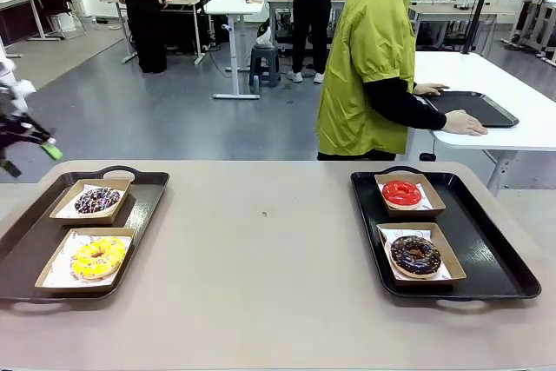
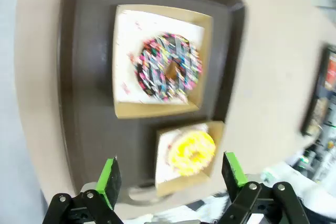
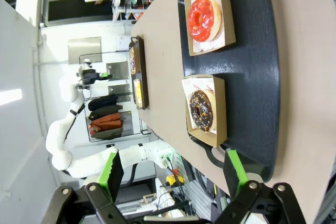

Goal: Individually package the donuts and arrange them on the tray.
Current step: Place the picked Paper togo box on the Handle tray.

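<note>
A: Looking down past our left gripper (image 2: 170, 174), we have its jaws spread wide with nothing between them, and the yellow-iced donut (image 2: 192, 152) appears just beyond the fingertips, a touch toward the right-hand pad (image 2: 232, 168).

B: Agreed. It sits in its own cardboard box (image 2: 173, 179), and that box runs lengthwise away from us, up the left tray (image 2: 84, 108). Higher up in that view is the purple donut (image 2: 168, 66) in a second box, so the two donuts stack one behind the other ahead of the gripper.

A: From the front, that gripper (image 1: 19, 132) hangs off beyond the left tray's outer edge, above the table (image 1: 261, 249), well apart from both donuts.

B: And our right gripper (image 3: 170, 174)? We see its jaws wide and empty too. The chocolate donut (image 3: 201, 110) is nearest, ahead and slightly right of centre; the red donut (image 3: 201, 18) lies past it in the same direction, both boxed on the right tray (image 3: 252, 77).

A: So each arm has its own pair. We judge all four donuts already boxed and on trays; if anything needs nudging, the left arm is nearer the purple one, the right arm nearer the chocolate one.

B: The person (image 1: 369, 58) stands beyond the far edge, hands on another table.
</note>
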Controlling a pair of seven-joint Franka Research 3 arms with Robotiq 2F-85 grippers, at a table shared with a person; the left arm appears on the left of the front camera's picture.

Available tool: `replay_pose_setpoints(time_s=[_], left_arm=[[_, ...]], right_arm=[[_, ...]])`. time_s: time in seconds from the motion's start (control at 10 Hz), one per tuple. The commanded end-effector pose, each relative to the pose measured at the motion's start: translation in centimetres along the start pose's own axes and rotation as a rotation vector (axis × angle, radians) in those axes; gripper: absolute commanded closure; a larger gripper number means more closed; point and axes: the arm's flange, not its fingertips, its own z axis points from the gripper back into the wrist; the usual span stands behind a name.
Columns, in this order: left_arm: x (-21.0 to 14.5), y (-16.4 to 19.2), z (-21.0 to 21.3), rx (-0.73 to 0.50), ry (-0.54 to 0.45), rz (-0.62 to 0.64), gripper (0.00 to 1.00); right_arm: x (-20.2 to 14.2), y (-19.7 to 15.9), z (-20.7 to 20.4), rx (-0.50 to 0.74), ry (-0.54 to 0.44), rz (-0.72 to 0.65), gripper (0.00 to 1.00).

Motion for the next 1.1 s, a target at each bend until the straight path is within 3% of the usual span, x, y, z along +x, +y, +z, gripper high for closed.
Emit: replay_pose_setpoints(time_s=[0.0,0.2,0.4,0.8,1.0], left_arm=[[-4.8,3.8,3.6,-0.221,-0.076,-0.045,0.0],[-7.8,7.9,6.5,-0.464,-0.162,-0.068,0.0],[-9.2,12.7,7.7,-0.617,-0.205,-0.026,0.0],[-8.6,17.9,7.2,-0.691,-0.149,0.097,0.0],[-10.1,17.4,6.1,-0.676,-0.158,0.093,0.0]], right_arm=[[0.0,0.1,0.2,-0.001,0.011,0.001,0.0],[0.0,0.1,0.2,-0.001,0.011,0.001,0.0],[0.0,0.1,0.2,-0.001,0.011,0.001,0.0],[0.0,0.1,0.2,-0.001,0.011,0.001,0.0],[0.0,0.1,0.2,-0.001,0.011,0.001,0.0]])
